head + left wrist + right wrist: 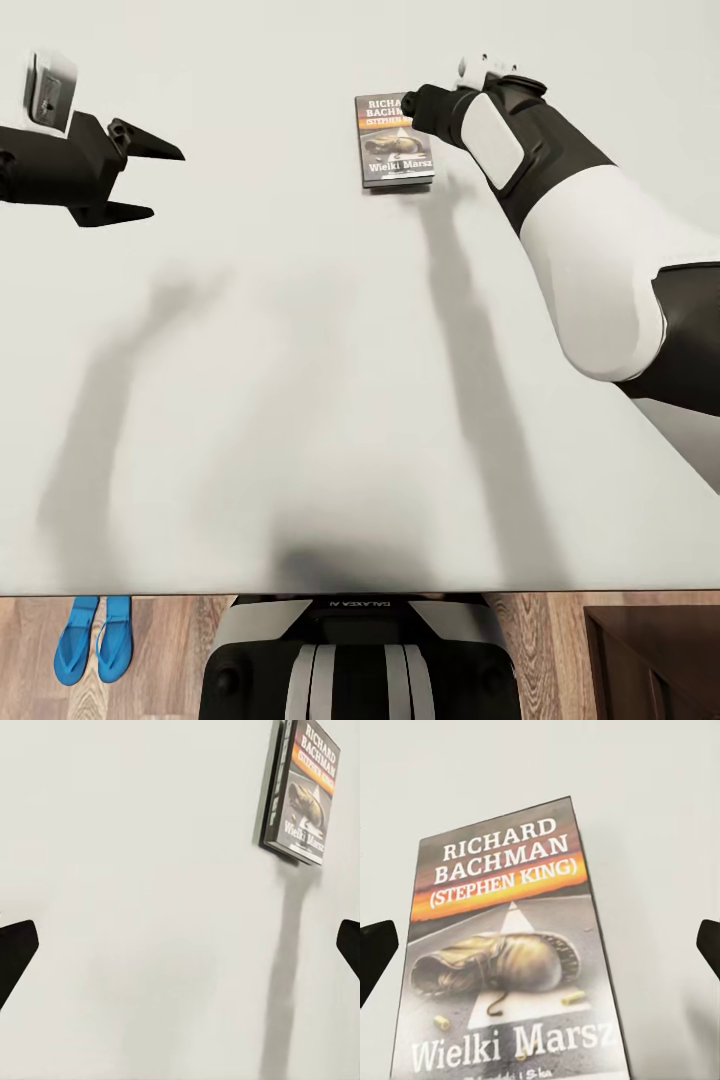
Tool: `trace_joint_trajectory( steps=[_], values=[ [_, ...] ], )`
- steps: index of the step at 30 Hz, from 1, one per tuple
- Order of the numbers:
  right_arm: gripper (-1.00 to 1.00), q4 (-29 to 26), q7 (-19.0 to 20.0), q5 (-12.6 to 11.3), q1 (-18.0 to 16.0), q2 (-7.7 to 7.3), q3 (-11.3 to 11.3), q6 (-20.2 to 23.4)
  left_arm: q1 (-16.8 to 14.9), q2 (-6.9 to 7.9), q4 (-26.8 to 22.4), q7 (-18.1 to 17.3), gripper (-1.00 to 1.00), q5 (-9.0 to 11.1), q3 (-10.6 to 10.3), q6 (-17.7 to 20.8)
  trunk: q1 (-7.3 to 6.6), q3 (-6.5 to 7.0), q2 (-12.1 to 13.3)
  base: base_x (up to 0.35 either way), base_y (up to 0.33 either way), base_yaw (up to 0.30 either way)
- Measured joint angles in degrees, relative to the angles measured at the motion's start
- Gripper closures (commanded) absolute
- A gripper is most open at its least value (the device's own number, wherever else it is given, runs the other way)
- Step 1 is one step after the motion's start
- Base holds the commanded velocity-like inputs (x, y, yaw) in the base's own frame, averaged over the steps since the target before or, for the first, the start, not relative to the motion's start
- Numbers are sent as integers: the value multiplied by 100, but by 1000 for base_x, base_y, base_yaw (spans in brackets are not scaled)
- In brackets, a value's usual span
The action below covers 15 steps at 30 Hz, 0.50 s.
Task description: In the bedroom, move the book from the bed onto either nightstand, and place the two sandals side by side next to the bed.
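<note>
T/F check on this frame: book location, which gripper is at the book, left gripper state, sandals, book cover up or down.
1. The book lies on the bed. True.
2. The left gripper is over the book. False: the right gripper is; the left is off to the side.
3. Left gripper is open and empty. True.
4. The sandals lie on the mattress. False: on the floor, side by side.
5. Book lies cover down. False: cover up.
</note>
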Motion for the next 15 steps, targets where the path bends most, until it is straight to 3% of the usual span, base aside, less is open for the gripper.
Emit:
trace_joint_trajectory(
  steps=[15],
  values=[
    [-100, -186, 208, 66, 10, 0, 3, 165, 50, -2, -41, -1, -100, 10, -43, 0, 0, -16, 0, 0, 0, 0]
  ],
)
